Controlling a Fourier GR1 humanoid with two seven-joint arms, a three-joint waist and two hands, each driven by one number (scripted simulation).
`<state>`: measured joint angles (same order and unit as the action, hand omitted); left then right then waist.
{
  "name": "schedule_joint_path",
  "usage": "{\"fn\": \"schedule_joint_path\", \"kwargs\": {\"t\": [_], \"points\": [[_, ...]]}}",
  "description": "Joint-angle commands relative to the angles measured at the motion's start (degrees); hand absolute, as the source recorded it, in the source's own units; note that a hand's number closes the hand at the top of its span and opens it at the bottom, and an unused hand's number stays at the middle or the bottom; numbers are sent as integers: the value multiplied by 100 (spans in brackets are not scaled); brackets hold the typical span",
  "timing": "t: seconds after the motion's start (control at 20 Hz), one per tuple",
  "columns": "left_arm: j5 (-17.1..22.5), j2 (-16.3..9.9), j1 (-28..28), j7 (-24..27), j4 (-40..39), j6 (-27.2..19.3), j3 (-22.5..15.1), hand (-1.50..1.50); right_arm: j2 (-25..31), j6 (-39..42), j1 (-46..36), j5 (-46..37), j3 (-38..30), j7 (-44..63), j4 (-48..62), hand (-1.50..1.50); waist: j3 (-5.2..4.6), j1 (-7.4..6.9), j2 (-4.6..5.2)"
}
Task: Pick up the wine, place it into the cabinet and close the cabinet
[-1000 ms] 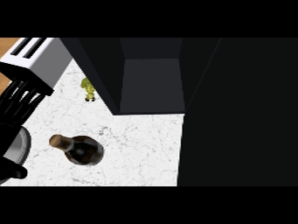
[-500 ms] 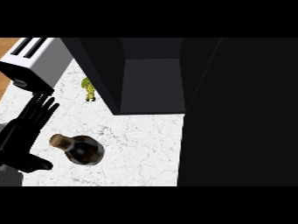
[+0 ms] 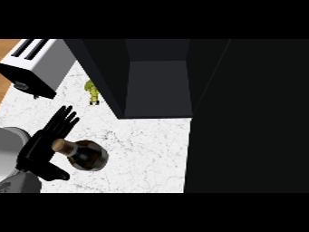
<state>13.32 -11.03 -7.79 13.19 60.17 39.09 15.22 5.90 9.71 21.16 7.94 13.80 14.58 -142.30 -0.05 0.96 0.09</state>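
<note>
Hand [image 3: 41, 147] beside one wine bottle [image 3: 86, 155]

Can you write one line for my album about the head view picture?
The left hand, fingers straight, reaches beside the wine bottle on the white counter, below the open cabinet.

Wine [image 3: 86, 155] on counter [image 3: 143, 149], left hand [image 3: 41, 147] just left; cabinet [image 3: 158, 77] behind, toaster [image 3: 33, 65] far left.
</note>
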Motion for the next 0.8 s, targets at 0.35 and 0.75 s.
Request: {"fn": "schedule_joint_path", "kwargs": {"t": [0.35,0.75], "points": [[-245,-109,-974,718,-2186,507,7,-150,-19,141,332,807,-148,274,-776,-150,-3,54,6],[-755,4,-1035,1998,-3192,462,-169,-150,-110,203,339,535,-27,159,-632,-150,-15,81,26]]}}
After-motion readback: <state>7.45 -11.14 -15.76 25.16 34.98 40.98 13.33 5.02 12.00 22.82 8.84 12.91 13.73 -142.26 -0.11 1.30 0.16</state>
